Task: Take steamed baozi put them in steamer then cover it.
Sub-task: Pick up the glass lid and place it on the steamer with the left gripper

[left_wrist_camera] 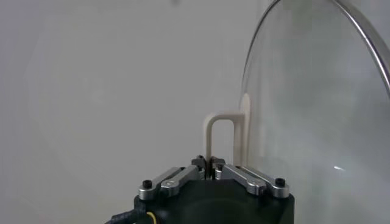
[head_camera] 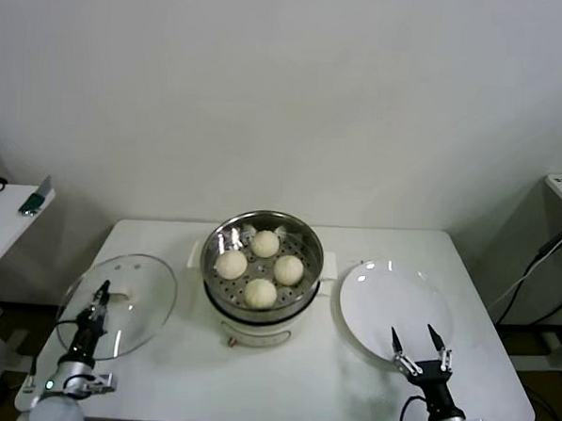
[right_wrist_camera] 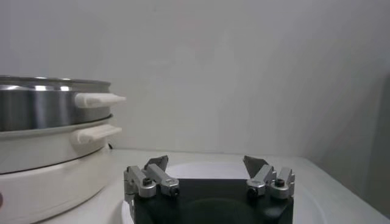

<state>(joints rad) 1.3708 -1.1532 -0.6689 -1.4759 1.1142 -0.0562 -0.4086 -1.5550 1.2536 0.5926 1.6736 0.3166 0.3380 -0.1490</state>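
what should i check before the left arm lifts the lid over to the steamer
1. All four baozi in the steamer: ok.
2. Left claw shut on the cover handle: ok.
3. Grip firm enough to carry: cannot tell.
4. Right claw open, over the plate, away from the steamer: ok.
5. Table between cover and steamer free: ok.

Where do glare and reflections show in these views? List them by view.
Head view: soft even light, pale sheen on the cover and plate. Left wrist view: the cover's glass is see-through with a small bright glint; its handle sits in the shut left gripper. Right wrist view: bright banded reflections on the steamer.
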